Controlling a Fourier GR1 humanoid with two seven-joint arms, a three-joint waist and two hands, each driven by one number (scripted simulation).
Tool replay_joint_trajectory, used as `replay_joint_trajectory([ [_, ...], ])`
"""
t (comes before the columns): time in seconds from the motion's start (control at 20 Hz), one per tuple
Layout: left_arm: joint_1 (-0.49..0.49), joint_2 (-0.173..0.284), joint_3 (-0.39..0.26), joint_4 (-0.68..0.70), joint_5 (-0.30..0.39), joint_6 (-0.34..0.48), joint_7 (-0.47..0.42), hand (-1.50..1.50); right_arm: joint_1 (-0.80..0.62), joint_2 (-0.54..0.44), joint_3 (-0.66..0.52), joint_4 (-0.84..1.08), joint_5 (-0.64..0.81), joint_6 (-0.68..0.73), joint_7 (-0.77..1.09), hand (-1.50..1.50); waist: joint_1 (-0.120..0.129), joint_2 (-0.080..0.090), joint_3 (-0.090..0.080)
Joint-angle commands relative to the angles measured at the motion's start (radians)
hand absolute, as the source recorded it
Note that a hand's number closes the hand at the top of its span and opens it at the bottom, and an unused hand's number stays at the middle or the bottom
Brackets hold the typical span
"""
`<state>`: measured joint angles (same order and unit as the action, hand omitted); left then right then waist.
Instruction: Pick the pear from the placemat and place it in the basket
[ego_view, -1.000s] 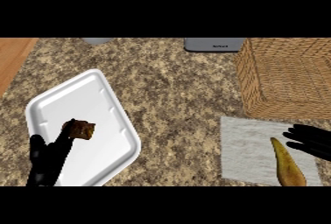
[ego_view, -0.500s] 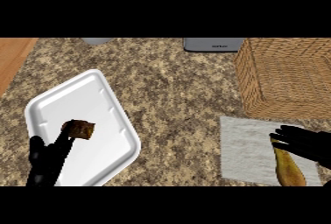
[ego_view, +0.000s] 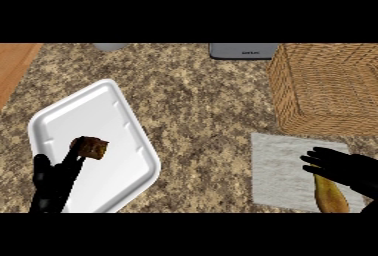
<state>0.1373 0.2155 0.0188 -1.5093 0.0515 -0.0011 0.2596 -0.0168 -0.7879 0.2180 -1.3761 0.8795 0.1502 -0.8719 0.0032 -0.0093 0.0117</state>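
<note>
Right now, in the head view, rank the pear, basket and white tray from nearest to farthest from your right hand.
From the right hand:
1. Pear, directly under it on the placemat.
2. Basket, beyond it at upper right.
3. White tray, far across at left.

Yellow-brown pear (ego_view: 330, 196) on pale grey placemat (ego_view: 284, 172); tan woven basket (ego_view: 325, 87); white tray (ego_view: 96, 125); speckled brown counter (ego_view: 199, 100).

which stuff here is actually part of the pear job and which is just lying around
Part of the job:
- pear, under the right hand
- placemat
- basket

Just lying about:
- white tray
- brown cube in the left hand
- left hand, holding the cube over the tray
- grey items at the counter's far edge
</note>
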Motion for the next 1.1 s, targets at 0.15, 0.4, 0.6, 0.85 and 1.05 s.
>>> replay_joint_trajectory([
  [0.15,0.080,-0.032,-0.026,0.037,-0.009,-0.023,-0.013,0.00,-0.060,0.074,-0.003,0.074,0.041,-0.008,-0.004,-1.50,0.006,0.010,-0.012],
  [0.4,0.021,-0.041,-0.013,0.054,-0.011,-0.012,0.024,0.00,-0.053,0.127,0.020,0.106,0.103,-0.033,0.023,-1.50,0.001,0.010,-0.012],
  [0.6,0.020,-0.015,0.008,0.038,-0.004,-0.021,0.065,0.00,-0.017,0.076,-0.011,0.081,0.115,-0.155,-0.097,1.50,-0.005,0.009,-0.011],
  [0.85,-0.006,-0.013,0.017,0.027,0.009,-0.044,0.083,0.00,-0.057,0.155,-0.010,0.170,0.173,-0.247,-0.100,1.50,0.001,0.011,-0.011],
  [1.05,-0.006,-0.018,0.021,0.088,-0.018,-0.038,0.039,0.00,-0.105,0.165,-0.024,0.174,0.170,-0.218,-0.115,1.50,0.001,0.011,-0.011],
])
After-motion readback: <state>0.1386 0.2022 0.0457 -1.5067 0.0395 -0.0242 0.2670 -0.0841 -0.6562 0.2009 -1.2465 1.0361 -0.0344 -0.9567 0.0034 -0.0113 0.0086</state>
